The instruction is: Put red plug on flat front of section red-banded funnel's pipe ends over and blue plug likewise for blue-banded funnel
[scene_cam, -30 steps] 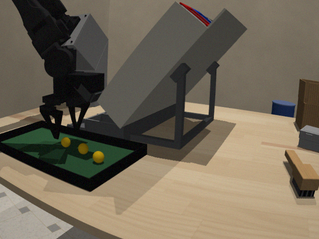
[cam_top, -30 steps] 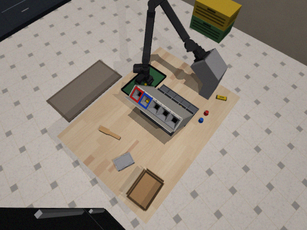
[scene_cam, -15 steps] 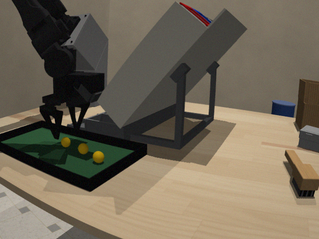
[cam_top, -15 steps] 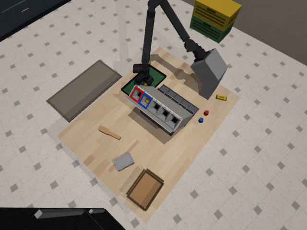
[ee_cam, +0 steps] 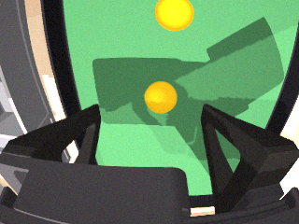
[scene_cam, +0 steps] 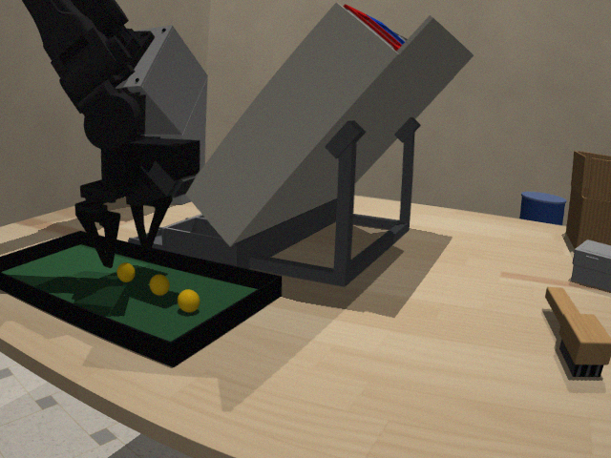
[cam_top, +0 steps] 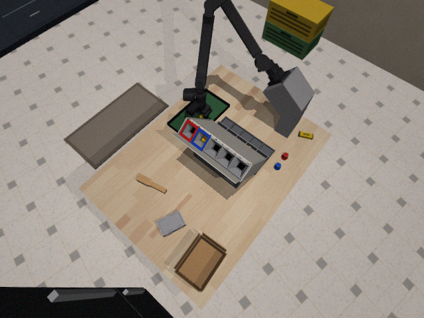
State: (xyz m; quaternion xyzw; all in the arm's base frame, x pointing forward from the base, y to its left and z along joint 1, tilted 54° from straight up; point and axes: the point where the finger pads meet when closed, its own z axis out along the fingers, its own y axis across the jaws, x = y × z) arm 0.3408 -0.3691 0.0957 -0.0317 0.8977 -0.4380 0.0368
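My gripper [scene_cam: 125, 251] is open and reaches down into the green marble tray [scene_cam: 133, 296], its fingertips just above the felt. In the wrist view the open fingers stand either side of a yellow marble [ee_cam: 161, 97], which lies slightly ahead of them; a second marble [ee_cam: 174, 14] is farther on. Three marbles lie in the tray [scene_cam: 125, 272] [scene_cam: 158, 284] [scene_cam: 188, 301]. The red-banded funnel [cam_top: 188, 130] looks empty. A yellow marble sits in the blue-banded funnel [cam_top: 201, 139]. The red plug [cam_top: 284, 156] and blue plug [cam_top: 277, 166] stand on the table right of the sloped cover [cam_top: 227, 150].
The row of catch sections [cam_top: 246, 135] lies behind the cover. A tall grey block [cam_top: 289, 101], a small yellow tool [cam_top: 305, 134], a wooden brush [cam_top: 151, 183], a small grey box [cam_top: 170, 222] and an open cardboard box [cam_top: 200, 262] are on the table.
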